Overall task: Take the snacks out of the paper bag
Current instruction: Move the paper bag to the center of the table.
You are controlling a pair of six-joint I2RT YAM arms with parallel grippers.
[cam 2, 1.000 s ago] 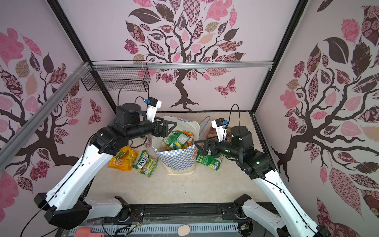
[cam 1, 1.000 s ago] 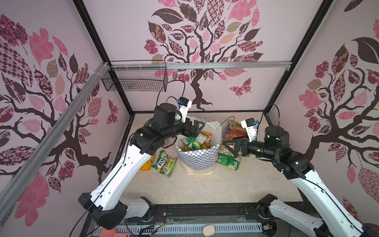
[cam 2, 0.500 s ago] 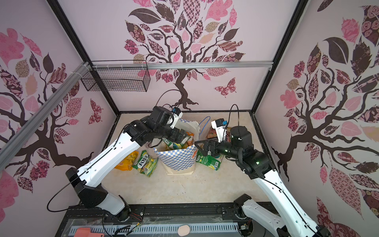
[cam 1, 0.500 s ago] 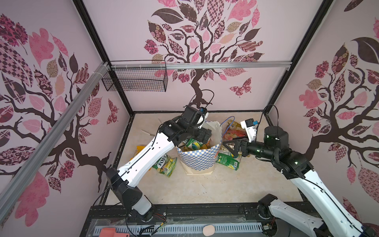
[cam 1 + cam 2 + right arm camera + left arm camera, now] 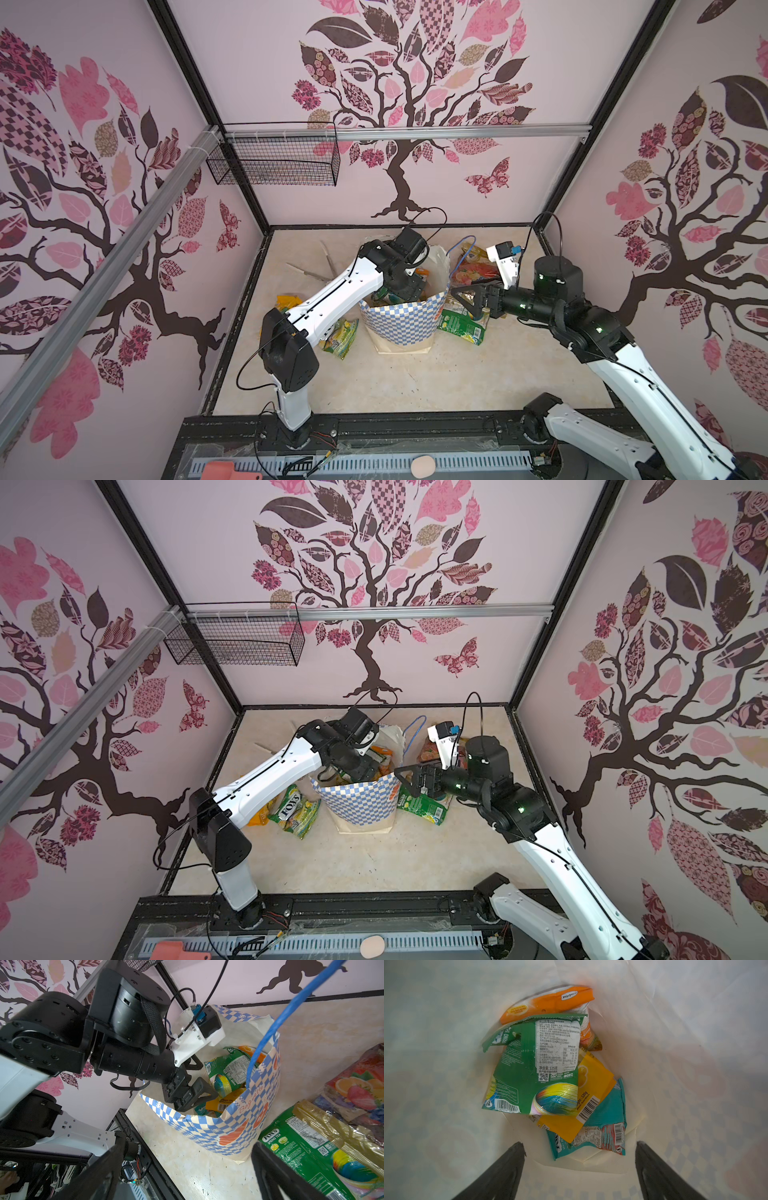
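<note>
Paper bag (image 5: 405, 328), frame centre, holds at least four snacks (image 5: 537, 1068); several packets (image 5: 293, 808) already lie outside, so task partly done. Left gripper (image 5: 579, 1144) spread, empty, inside bag mouth (right gripper (image 5: 465, 297) also spread, beside it)

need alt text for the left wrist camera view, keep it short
Looking down into the white inside of the paper bag, a green packet lies on top of an orange packet, a yellow packet and a teal packet. The left claw hangs open above them, holding nothing.
</note>
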